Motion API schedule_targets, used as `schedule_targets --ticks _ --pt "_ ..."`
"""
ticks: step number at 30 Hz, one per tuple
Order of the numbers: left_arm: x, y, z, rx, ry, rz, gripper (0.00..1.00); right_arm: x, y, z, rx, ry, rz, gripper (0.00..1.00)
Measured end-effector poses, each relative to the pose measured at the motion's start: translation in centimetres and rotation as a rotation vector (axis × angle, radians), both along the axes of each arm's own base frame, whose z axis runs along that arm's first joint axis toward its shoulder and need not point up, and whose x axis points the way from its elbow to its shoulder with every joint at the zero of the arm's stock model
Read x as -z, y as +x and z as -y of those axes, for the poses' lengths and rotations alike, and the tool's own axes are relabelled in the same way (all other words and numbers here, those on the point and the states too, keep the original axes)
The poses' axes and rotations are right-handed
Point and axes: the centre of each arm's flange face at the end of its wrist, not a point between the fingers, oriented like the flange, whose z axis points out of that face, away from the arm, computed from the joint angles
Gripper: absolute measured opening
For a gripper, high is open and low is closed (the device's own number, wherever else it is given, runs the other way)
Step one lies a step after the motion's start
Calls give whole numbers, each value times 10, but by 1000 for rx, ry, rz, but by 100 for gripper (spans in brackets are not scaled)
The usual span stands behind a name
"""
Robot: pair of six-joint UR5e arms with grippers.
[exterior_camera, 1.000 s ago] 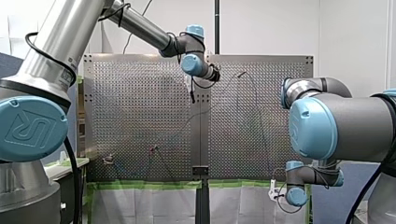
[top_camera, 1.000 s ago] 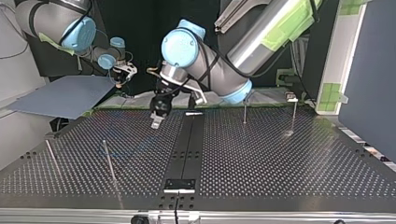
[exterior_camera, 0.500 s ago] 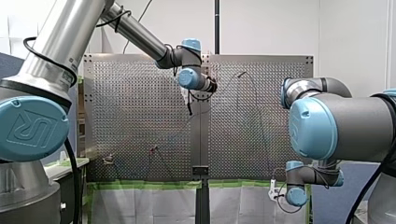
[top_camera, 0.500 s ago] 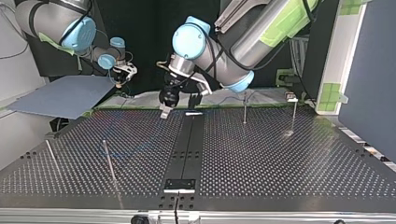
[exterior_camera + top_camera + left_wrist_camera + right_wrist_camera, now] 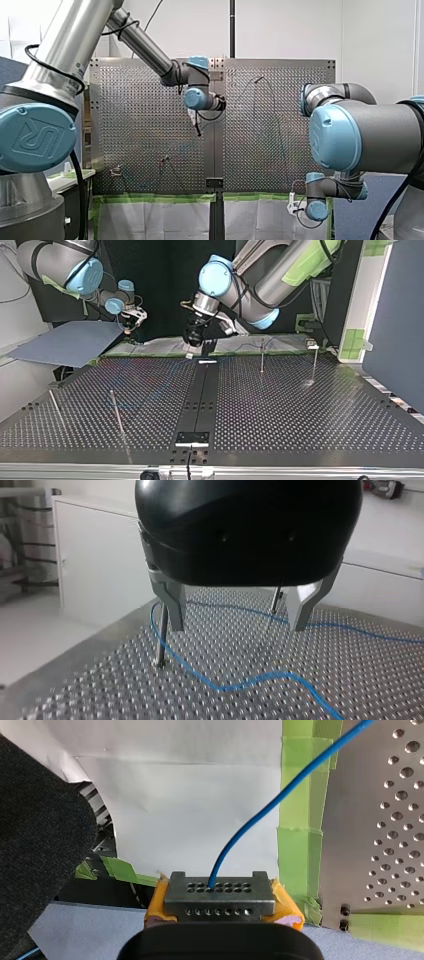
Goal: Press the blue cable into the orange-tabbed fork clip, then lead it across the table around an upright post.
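The blue cable (image 5: 240,685) lies in loose curves on the perforated table and bends around an upright post (image 5: 161,639). My left gripper (image 5: 237,625) hangs above it, open, with nothing between its metal fingers (image 5: 171,605). In the front view my left gripper (image 5: 198,129) is over the table's middle. In the top view it (image 5: 192,346) is near the far edge. My right gripper (image 5: 220,895) is off the table's corner, its yellow pads shut on a grey metal block that the blue cable (image 5: 260,815) runs to. A small reddish-tabbed clip (image 5: 164,160) stands on the table with the cable at it.
Thin upright posts (image 5: 118,413) (image 5: 261,358) (image 5: 314,363) stand on the table (image 5: 280,410). A second small clip (image 5: 116,171) is at the front view's lower left. Green tape and white sheeting (image 5: 200,795) edge the table by my right gripper. A blue-grey board (image 5: 70,342) lies beside it.
My left arm has swung toward the front view's left and nearer the camera, its gripper staying open. In the top view it has drawn back toward the far edge. My right arm has not moved.
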Motion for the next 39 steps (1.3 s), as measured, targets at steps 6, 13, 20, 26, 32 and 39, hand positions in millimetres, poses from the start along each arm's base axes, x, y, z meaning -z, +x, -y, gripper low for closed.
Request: schedule_targets --ticks 6,13,20,26,32,39 --pt "20 9 -25 -22 -14 -5 100 0 0 0 0 0 0 0" --pt "40 19 -53 -25 -13 -5 100 0 0 0 -1 0 0 0" --pt "60 27 -83 -26 9 6 100 0 2 -1 -4 0 -2 0" --pt "79 32 -115 -51 12 7 100 0 3 -1 -5 0 -2 0" --pt "95 26 -135 -77 14 8 100 0 4 -1 -6 -1 -2 0" --pt "114 5 -145 -81 16 9 100 -1 5 -1 -7 -2 -3 0"
